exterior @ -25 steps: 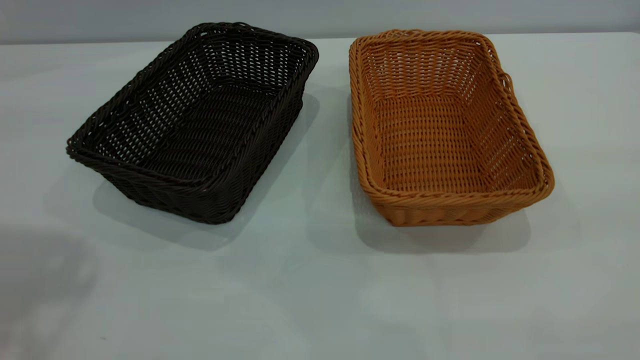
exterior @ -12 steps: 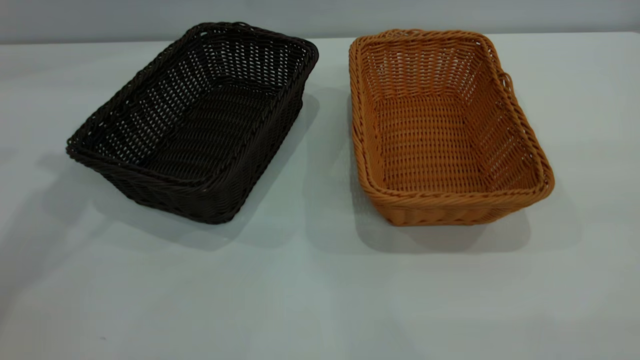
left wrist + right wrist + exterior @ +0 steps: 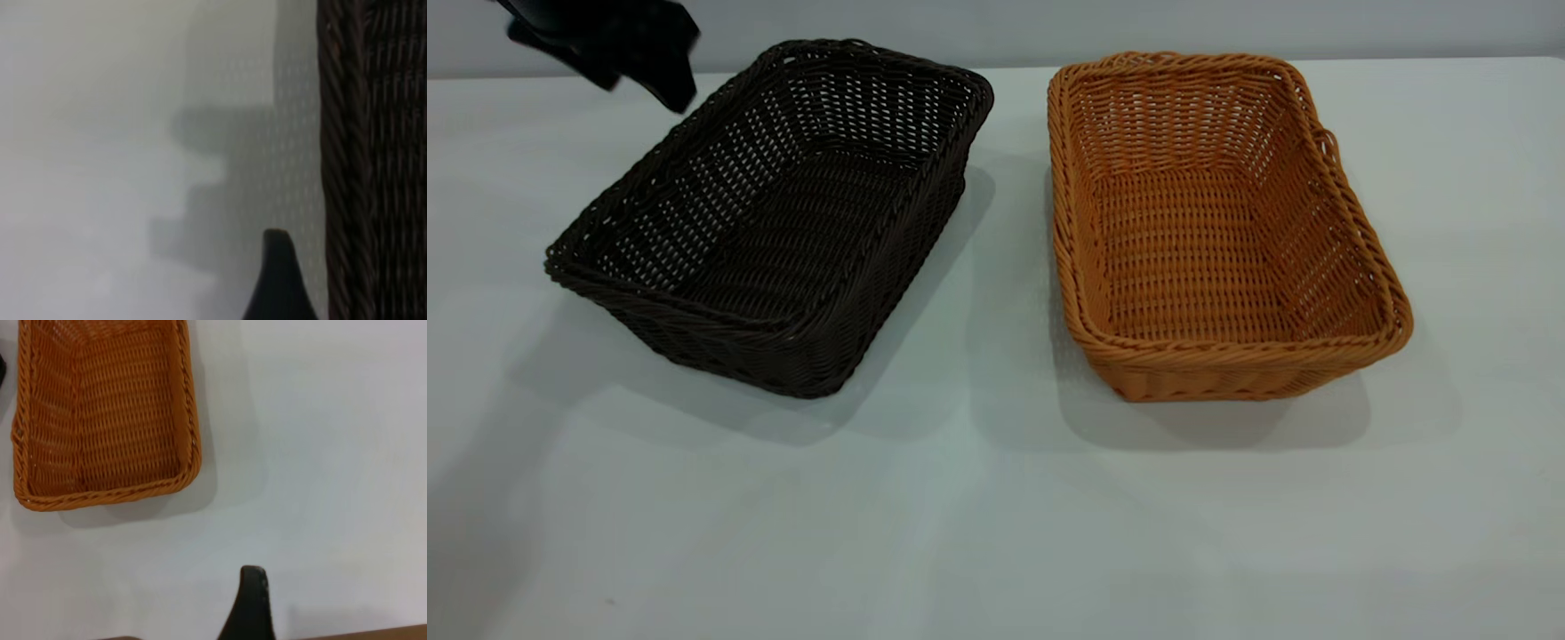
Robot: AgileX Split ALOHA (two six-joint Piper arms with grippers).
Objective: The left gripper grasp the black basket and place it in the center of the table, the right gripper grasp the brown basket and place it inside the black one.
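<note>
Since half a second ago, entered at the upper left of the exterior view: the left gripper (image 3: 618, 49), a blurred black shape above the far left part of the worktop (image 3: 978, 516), just beside the far left corner of the black basket (image 3: 783, 213) and not touching it. Nothing else moved; both baskets in the same places as before.

Black basket: on the left half of the worktop, turned at an angle, upright, open side up. Inside, only the woven bottom and walls. In the left wrist view, braided rim of this basket (image 3: 353, 160) close along one black fingertip (image 3: 277, 280), with a strip of bare worktop (image 3: 100, 133) and a shadow between them. State of the left jaws: cannot tell, only one tip in sight.

Brown basket (image 3: 1218, 231): on the right half, upright, near the black one but apart from it, a strip of worktop between them. Inside, also only weave. Small loose loop on the right rim.

Right gripper (image 3: 250, 607): out of the exterior view; in the right wrist view only one dark tip, above bare worktop (image 3: 320, 453), well apart from the brown basket (image 3: 100, 413). State of the right jaws: cannot tell.
</note>
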